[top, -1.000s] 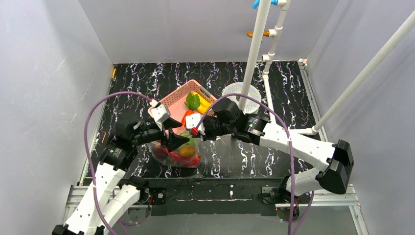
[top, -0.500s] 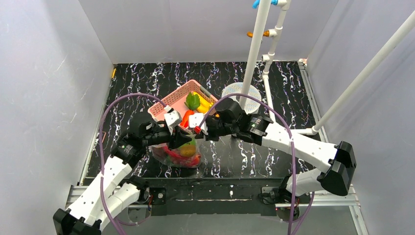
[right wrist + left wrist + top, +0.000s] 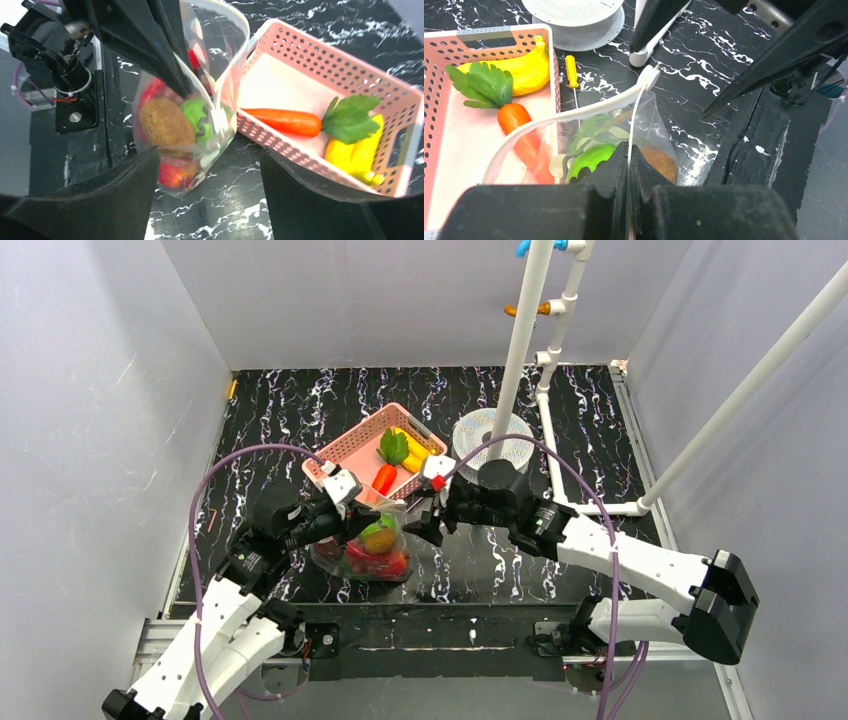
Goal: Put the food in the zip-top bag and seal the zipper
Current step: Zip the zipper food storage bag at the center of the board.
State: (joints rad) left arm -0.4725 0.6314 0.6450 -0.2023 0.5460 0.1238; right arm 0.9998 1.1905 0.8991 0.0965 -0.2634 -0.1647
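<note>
Top external view: grey walls [image 3: 100,440] box in a black marbled table [image 3: 500,570]. The left gripper [image 3: 365,525] is pinched tight on the bag [image 3: 385,562] rim, beside the pink basket [image 3: 345,447]. The right gripper [image 3: 425,525] has its 2 fingers apart. Food [image 3: 380,538] inside the bag overlaps and blurs.

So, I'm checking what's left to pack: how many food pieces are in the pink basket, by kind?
Carrot with green leaves: 1
Yellow banana: 2
Total: 3

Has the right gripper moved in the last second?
Yes. The right gripper has shifted right and nearer, away from the pink basket, and now stands open beside the zip-top bag.
</note>
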